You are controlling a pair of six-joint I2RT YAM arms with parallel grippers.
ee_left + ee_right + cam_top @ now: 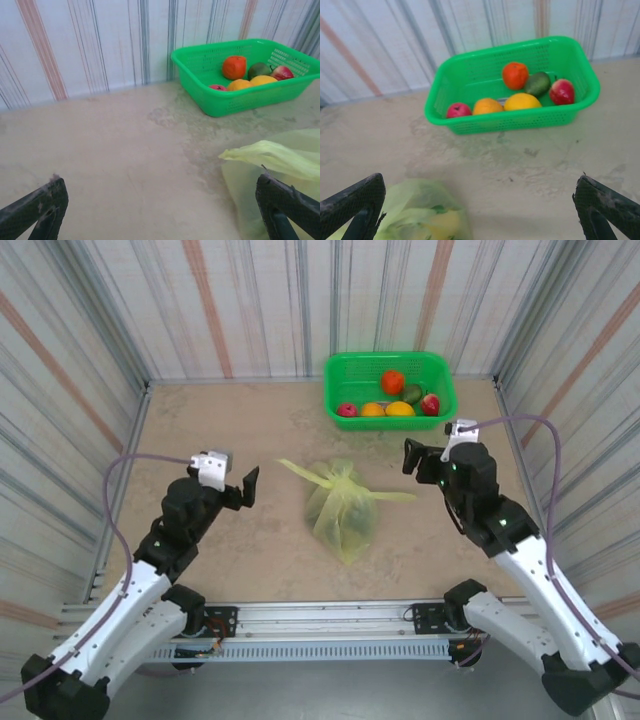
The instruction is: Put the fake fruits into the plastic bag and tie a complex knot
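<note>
The yellow-green plastic bag (343, 510) lies in the middle of the table, bulging with fruit. Its handle strips are bunched into a knot (336, 479) with two pointed ends sticking out left and right. My left gripper (249, 485) hovers open to the bag's left, apart from it. In the left wrist view the bag (280, 162) lies beside the right finger (287, 205). My right gripper (412, 457) is open at the bag's upper right, holding nothing. In the right wrist view the bag (415, 215) sits at the lower left, with a yellow fruit showing through it.
A bright green basket (385, 358) stands at the back right against the striped wall. It holds an orange (392, 381), an avocado (411, 393), a red apple (430, 404) and other fruits. Striped walls close in the table on three sides.
</note>
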